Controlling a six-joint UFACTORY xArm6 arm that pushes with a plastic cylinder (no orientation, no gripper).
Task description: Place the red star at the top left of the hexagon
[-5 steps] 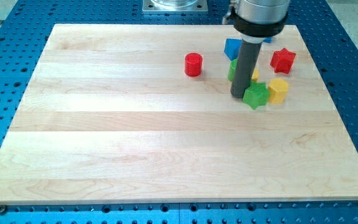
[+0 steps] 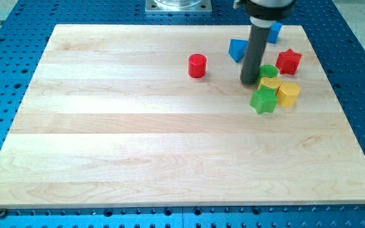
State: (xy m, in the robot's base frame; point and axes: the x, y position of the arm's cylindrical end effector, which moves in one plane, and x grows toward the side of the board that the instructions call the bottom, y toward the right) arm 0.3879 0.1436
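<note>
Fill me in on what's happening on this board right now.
My tip rests on the wooden board, just left of a cluster: green cylinder, yellow blocks and green star. The red star sits untouched at the cluster's upper right. A red cylinder stands apart to the left.

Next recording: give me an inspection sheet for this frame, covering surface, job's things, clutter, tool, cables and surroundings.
Surface: pale wooden board, flat.
Job's things: red star near the view's top right; yellow hexagon below it, in the cluster.
Clutter: red cylinder; blue block; second blue block, partly hidden; green cylinder; yellow block; green star.
Tool: my tip on the board, left of the green cylinder.
Cables: nothing seen.
Surroundings: blue perforated table.
</note>
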